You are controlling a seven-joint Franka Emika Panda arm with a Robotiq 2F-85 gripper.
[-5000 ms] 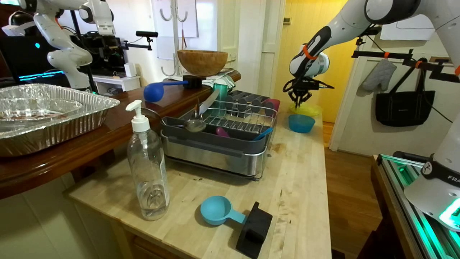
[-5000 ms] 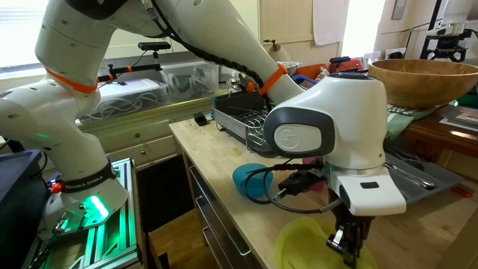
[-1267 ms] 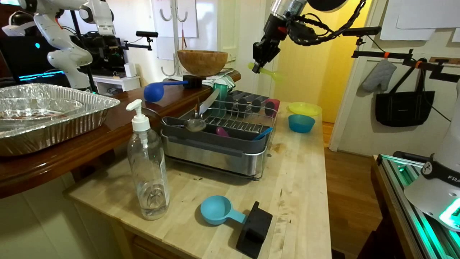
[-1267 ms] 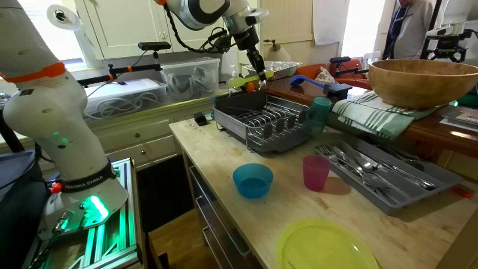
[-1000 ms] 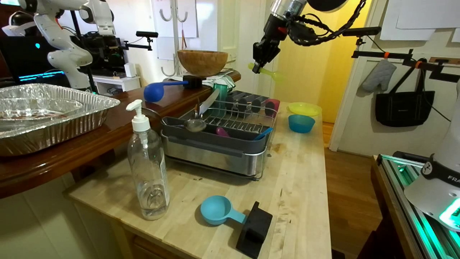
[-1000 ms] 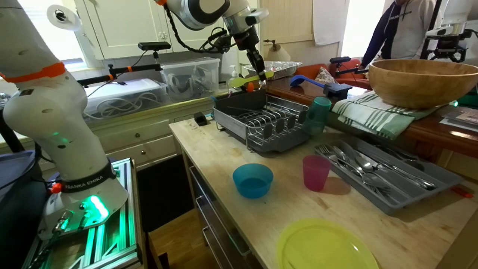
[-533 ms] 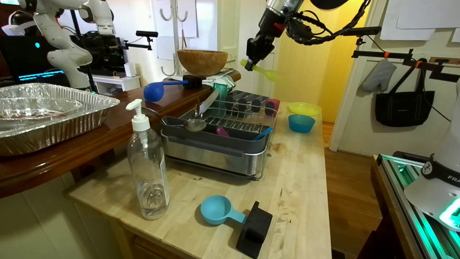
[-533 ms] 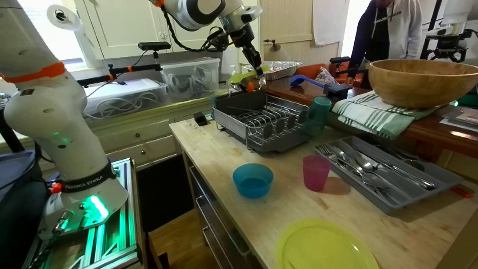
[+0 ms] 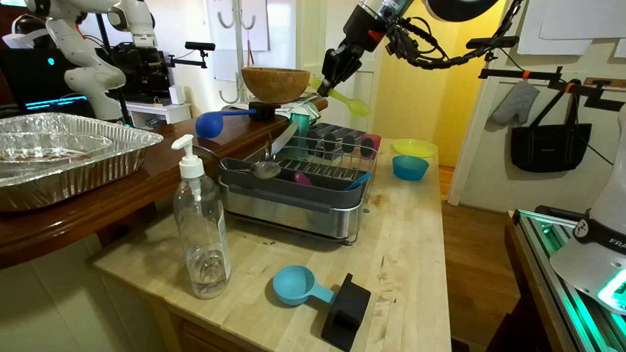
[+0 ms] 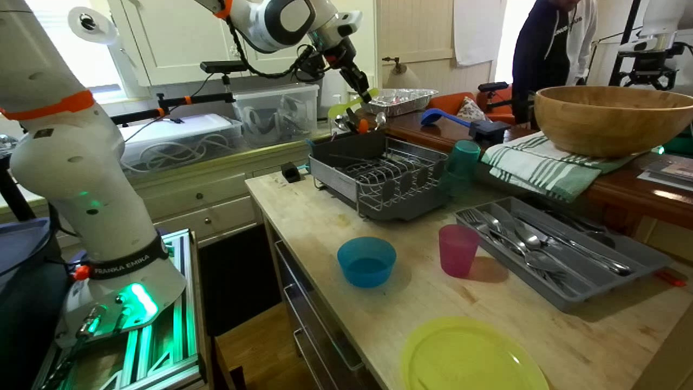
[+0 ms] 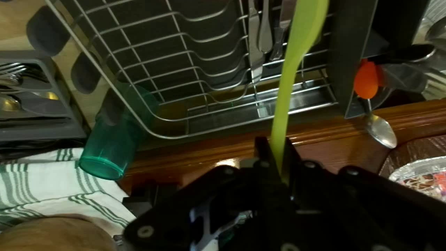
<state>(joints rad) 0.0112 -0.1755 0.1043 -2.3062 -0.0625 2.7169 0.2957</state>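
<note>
lime spoon [image 9: 351, 102] has shifted, pinched crosswise in gripper [image 11: 275, 141]

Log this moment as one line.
gripper: holding yellow-green spoon | position: aloft over dish rack | counter: blue bowl, yellow plate

My jaws, pinching the green spoon [image 11: 288, 75], hide part of its handle, and its broad end runs off the top of my wrist view. The wooden bowl [image 11: 55, 235] is cut off there too. In an exterior view the bottom edge clips the yellow plate [image 10: 471, 357], the top edge a person [image 10: 547, 54]. In an exterior view the rack [image 9: 293, 216] hides the lower end of a purple handle [image 9: 302, 179].
</note>
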